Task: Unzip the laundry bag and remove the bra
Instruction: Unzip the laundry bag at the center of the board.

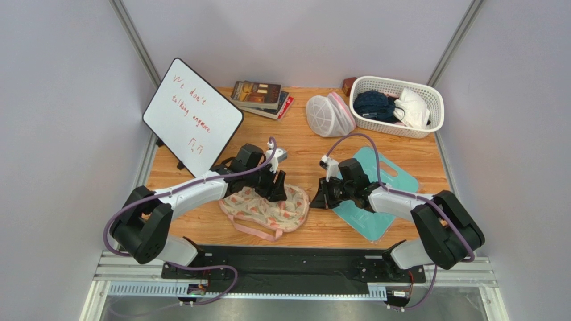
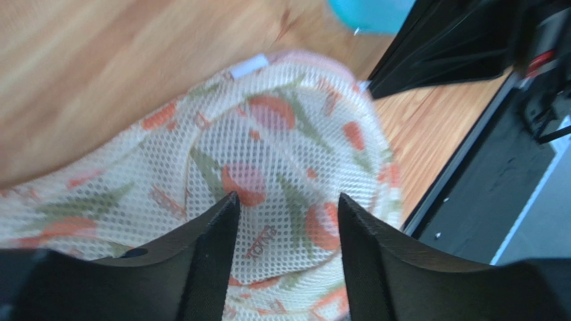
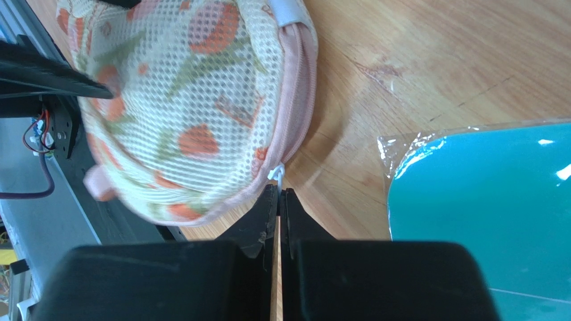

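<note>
Jaws on the right gripper [image 3: 279, 195] are pressing shut, tip to tip, and appear to be pinching the small white zip pull [image 3: 276, 175] at the end of the pink zipper track [image 3: 295, 100] running along the rim of the laundry bag [image 3: 194, 100]. Jaws on the left gripper [image 2: 285, 217] are standing open w/ mesh showing between the two fingers [image 2: 216, 254]. They're hovering over or resting on one lobe of the bag (can't tell which) and aren't clamping anything. Bag is lying flat on the counter [image 3: 415, 60] btw the two arms, near the front edge. Its pink strap [image 1: 259, 232] is trailing toward the bases, and its right lobe is sitting near the teal board [image 3: 482, 214] w/ bare wood between. Zip is looking closed along the whole visible stretch, so the step in hand is prob. the unzip itself, at its very start: pull caught, track not yet opened. Bra isn't showing anywhere; presumably it's inside. Next move is calling for two things at once, IMO. The right arm should be dragging the pull along the curve of the rim, not straight out, since a straight tug would likely just slide the light bag across the wood. The left gripper should be pinning or gripping the fabric so the bag is holding against that pull.
</note>
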### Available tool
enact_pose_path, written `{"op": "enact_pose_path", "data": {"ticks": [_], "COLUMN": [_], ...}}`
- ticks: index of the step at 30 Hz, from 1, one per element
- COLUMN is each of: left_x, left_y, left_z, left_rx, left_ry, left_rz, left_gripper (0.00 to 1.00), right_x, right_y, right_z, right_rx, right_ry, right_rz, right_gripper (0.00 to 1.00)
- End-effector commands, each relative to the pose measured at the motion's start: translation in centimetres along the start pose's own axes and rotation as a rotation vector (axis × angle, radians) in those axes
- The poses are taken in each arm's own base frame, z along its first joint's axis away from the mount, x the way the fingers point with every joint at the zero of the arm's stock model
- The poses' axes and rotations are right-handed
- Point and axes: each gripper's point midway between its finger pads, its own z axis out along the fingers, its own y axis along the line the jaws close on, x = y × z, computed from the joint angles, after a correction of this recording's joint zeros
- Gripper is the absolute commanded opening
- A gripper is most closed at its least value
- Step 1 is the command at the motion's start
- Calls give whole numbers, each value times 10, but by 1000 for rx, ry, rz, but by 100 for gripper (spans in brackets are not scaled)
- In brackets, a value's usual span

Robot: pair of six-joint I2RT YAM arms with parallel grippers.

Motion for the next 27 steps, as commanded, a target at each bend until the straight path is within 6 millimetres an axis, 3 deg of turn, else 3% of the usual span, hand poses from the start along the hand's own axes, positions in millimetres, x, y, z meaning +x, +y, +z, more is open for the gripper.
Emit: {"op": "enact_pose_path", "data": {"ticks": [1,17,25,27], "left_x": [-65,-68,-82,-73], "left_y": [-24,-18,-12,-12], "left_z": [-18,34,57,65], "left_rx": [44,178,205,243], "left_ry": [-138,-85,-92,-50], "left_rz": [136,287,348,334], "left_gripper": [64,70,71,71], "right_x": [-3,-3,-2,-3], "right_y": [0,8,12,12], "right_z": [-5,-11,-12,-12], "right_rx": [7,-27,-44,-45], "right_ry": [-9,-19,-15,-18], "right_rz": [-25,-46,-56,-60], "right_gripper": [0,0,0,0]}}
